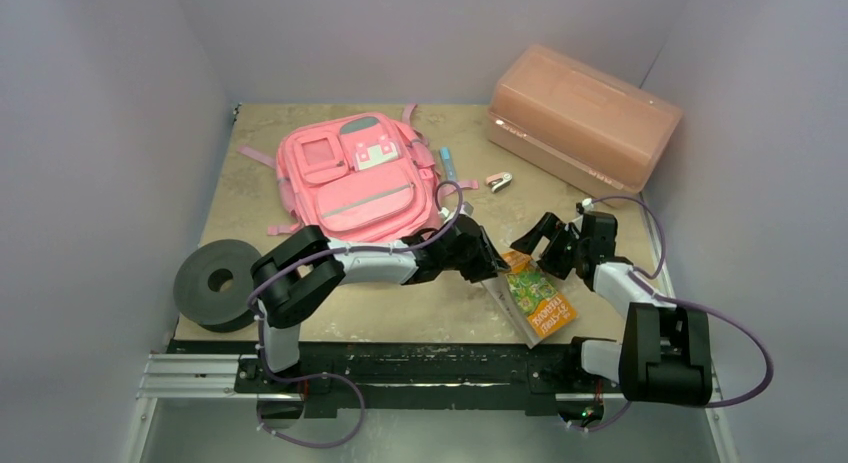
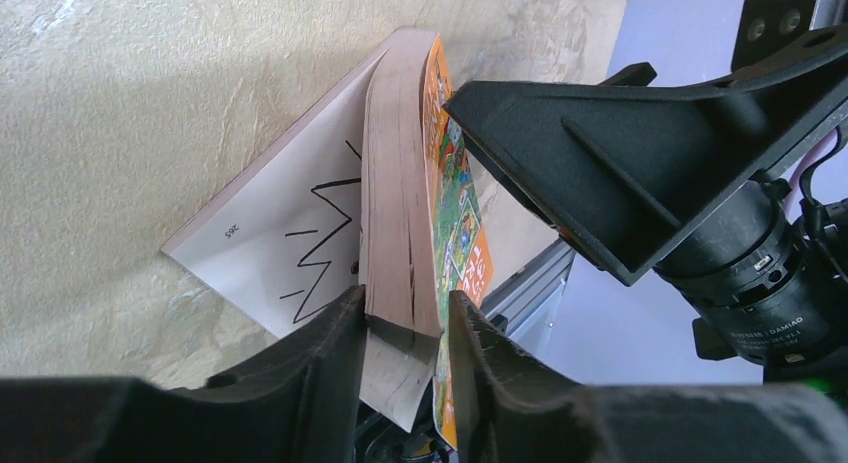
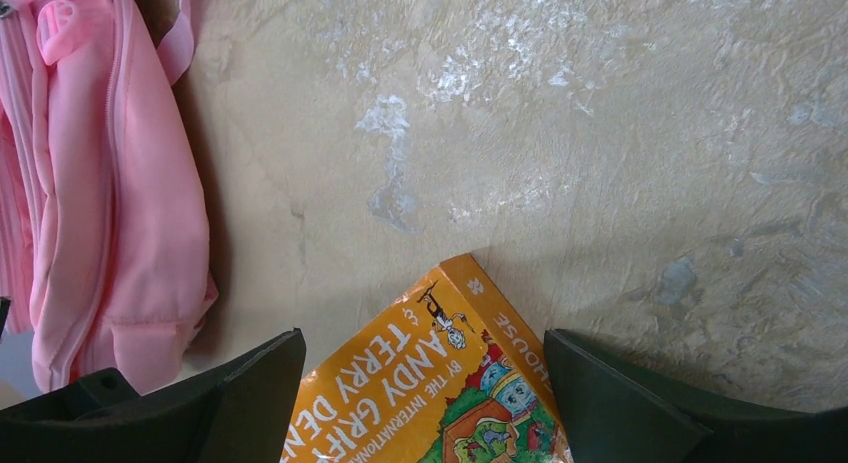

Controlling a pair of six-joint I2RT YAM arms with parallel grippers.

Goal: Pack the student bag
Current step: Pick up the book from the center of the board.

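The pink student bag (image 1: pixel 355 178) lies flat at the back left of the table, and its edge shows as pink fabric (image 3: pixel 100 183) in the right wrist view. An orange paperback book (image 1: pixel 540 301) lies near the front right. My left gripper (image 1: pixel 495 268) is shut on the book (image 2: pixel 400 183), clamping the thick page block and orange cover between its fingers (image 2: pixel 330 343). A white page with a black zigzag drawing (image 2: pixel 290 233) shows in the open book. My right gripper (image 1: pixel 548 245) hangs open just above the book's far corner (image 3: pixel 430 393), a finger on each side, not touching it.
A rigid translucent orange-pink box (image 1: pixel 585 113) stands at the back right. A blue pen (image 1: pixel 449 166) and a small pink clip (image 1: pixel 499 182) lie right of the bag. A black roll (image 1: pixel 215 281) sits at the front left edge. The metal rail (image 1: pixel 400 368) runs along the front.
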